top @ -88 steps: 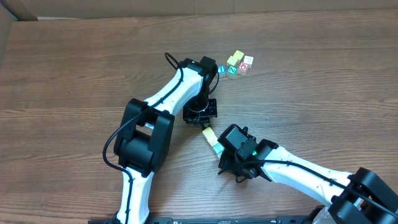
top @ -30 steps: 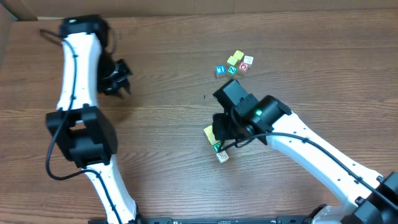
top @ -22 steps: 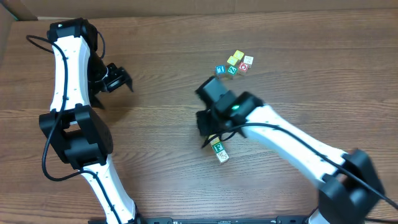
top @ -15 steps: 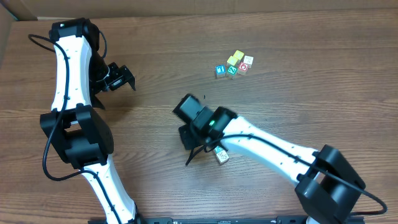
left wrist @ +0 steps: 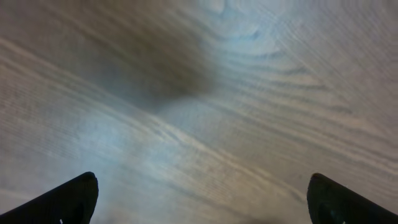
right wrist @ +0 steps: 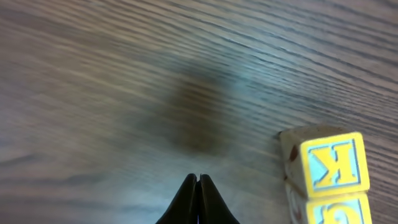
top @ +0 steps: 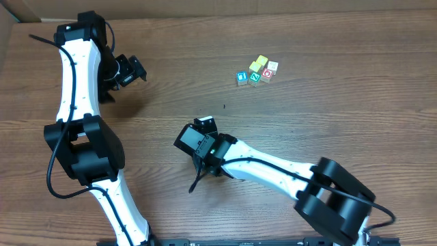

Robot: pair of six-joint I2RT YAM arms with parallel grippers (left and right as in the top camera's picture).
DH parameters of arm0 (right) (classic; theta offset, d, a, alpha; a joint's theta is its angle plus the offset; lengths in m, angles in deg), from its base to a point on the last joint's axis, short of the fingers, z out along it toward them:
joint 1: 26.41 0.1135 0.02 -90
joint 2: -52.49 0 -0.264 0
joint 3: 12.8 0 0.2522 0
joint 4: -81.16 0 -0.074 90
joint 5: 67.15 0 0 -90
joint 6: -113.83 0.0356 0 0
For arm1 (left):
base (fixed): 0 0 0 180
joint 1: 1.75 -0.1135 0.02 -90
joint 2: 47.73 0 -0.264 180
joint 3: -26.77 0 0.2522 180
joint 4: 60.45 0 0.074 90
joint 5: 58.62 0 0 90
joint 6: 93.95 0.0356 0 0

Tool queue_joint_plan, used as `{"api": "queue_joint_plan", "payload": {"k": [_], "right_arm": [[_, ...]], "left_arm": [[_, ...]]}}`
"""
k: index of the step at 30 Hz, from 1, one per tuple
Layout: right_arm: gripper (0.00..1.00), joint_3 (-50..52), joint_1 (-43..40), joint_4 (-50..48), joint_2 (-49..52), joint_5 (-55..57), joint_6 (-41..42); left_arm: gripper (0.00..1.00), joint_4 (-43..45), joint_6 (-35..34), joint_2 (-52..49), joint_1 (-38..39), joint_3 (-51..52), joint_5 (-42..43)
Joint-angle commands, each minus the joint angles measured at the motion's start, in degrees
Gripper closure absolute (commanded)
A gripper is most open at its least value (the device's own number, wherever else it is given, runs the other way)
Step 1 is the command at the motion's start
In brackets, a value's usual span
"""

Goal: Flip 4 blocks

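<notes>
Right fingers [right wrist: 189,204]: pressed together, holding nothing, near yellow K block [right wrist: 328,163], second block [right wrist: 326,210] touching it. Left fingers [left wrist: 68,200]: spread wide over the table [left wrist: 249,93], well apart. Hazard: you may shove the blocks rather than flip them; shut tips cannot pinch.

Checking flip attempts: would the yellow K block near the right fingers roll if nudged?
The yellow K block is a flat-faced cube, so it likely slides or tips, not rolls. It looks wooden: probably stiff and light. A second block sits against it and may shift.
</notes>
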State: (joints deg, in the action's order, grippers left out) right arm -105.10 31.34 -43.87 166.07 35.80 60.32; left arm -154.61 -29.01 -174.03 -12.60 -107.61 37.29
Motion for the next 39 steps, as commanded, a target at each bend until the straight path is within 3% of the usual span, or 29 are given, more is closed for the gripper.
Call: {"api": "queue_joint_plan", "payload": {"k": [1,39], "right_arm": [[0.96,-1.4,-1.5,-0.7,1.9,2.5,1.7],[0.96,-1.3,-2.4,4.3,2.5,3.7,4.5]], "left_arm": [[0.00,1.6,0.4,0.5,0.4,0.2,-0.1],[0.00,3.1,0.4,0.5,0.4,0.2,-0.2]]}}
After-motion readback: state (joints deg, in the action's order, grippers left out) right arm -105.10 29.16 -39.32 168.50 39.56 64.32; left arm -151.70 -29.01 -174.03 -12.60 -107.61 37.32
